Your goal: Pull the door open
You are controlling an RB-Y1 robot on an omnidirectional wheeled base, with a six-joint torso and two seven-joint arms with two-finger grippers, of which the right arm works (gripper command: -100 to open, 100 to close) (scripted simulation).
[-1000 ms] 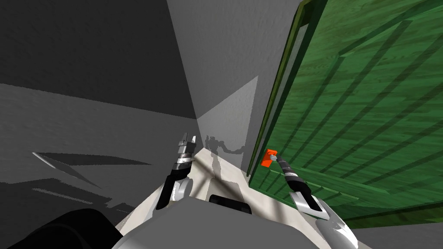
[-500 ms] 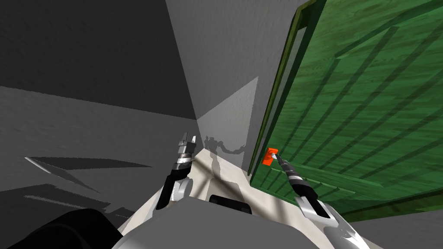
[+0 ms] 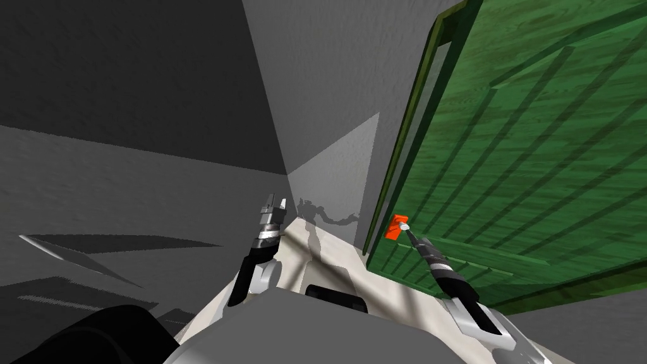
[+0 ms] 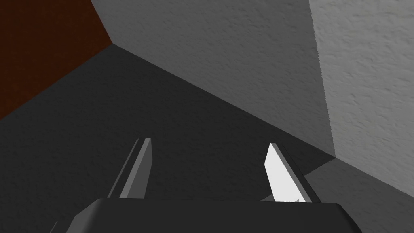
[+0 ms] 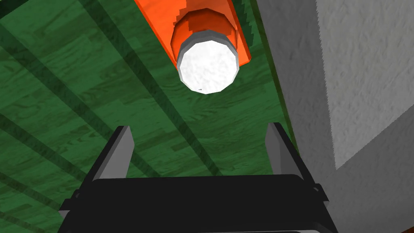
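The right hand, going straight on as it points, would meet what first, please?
Most likely the white door knob on its orange mount, ahead of the open right hand; depth unclear.

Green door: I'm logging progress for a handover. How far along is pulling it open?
Done: the right gripper is lined up at the white knob on the green door. In hand: the grasp. Its fingers are open and the knob sits just beyond their tips, not between them. To do: closing on the knob and pulling. The left gripper hangs open, away from the door.
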